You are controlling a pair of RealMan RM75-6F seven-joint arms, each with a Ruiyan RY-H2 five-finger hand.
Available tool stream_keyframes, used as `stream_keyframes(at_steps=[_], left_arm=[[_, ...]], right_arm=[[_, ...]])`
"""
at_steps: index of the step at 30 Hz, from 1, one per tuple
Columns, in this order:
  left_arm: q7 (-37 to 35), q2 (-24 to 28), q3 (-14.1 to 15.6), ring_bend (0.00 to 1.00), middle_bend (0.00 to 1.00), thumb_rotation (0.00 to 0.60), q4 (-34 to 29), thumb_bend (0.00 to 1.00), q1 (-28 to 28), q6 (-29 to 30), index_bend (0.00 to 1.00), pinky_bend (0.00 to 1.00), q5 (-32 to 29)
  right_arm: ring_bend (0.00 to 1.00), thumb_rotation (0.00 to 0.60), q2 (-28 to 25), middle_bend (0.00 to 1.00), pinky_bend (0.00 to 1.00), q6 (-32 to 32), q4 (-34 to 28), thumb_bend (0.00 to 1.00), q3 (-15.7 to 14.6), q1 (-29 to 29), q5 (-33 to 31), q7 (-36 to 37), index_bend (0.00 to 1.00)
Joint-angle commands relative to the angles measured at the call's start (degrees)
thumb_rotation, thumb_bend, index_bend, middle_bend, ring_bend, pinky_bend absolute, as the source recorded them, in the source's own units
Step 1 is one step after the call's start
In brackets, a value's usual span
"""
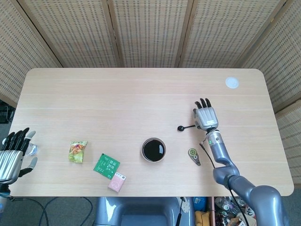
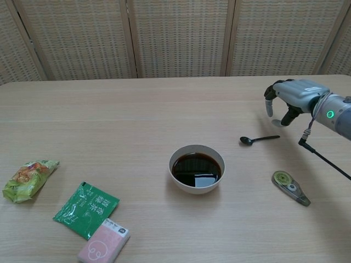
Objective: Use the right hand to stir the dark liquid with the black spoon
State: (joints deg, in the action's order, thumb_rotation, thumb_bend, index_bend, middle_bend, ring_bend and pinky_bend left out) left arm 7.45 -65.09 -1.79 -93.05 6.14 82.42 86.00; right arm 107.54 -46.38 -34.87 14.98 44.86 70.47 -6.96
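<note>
The black spoon [image 1: 186,127] [image 2: 258,139] lies flat on the table, right of the white bowl [image 1: 153,150] [image 2: 196,169] that holds dark liquid. My right hand [image 1: 205,116] [image 2: 290,97] hovers just above and behind the spoon's handle end, fingers apart and holding nothing. In the chest view its fingertips hang a little above the handle tip, apart from it. My left hand [image 1: 11,155] is at the table's left edge, fingers spread and empty; the chest view does not show it.
A correction tape dispenser [image 1: 193,156] [image 2: 290,187] lies right of the bowl. A green snack bag [image 1: 77,151] [image 2: 27,178], a green sachet [image 1: 106,165] [image 2: 86,210] and a pink packet [image 1: 116,182] [image 2: 103,241] lie left of it. A white disc [image 1: 232,83] sits at the far right corner.
</note>
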Motion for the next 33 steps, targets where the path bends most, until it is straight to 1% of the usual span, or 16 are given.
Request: stream_keyframes(at_steps=[1,14,33], left_arm=[[0.1,0.0,0.0,0.0,0.0,0.6,0.0,0.39,0.0,0.0,0.0,0.0,-0.1],[-0.1,0.0,0.4,0.0,0.0,0.6,0.2,0.39,-0.2,0.2,0.0,0.0,-0.1],[-0.1,0.1,0.6,0.0,0.0,0.6,0.5,0.38,-0.5,0.4,0.0,0.0,-0.5]], right_arm=[[0.0,0.6,1.3,0.25,0.0,0.8,2.1,0.52,-0.9,0.3,0.7,1.2,0.55],[0.0,0.6,4.1,0.25,0.0,1.7,6.6,0.52,-3.8,1.0,3.8,3.4,0.55],[0.0,0.6,6.8,0.25,0.0,4.6,13.2,0.52,-5.1,1.6,5.1,5.4,0.55]])
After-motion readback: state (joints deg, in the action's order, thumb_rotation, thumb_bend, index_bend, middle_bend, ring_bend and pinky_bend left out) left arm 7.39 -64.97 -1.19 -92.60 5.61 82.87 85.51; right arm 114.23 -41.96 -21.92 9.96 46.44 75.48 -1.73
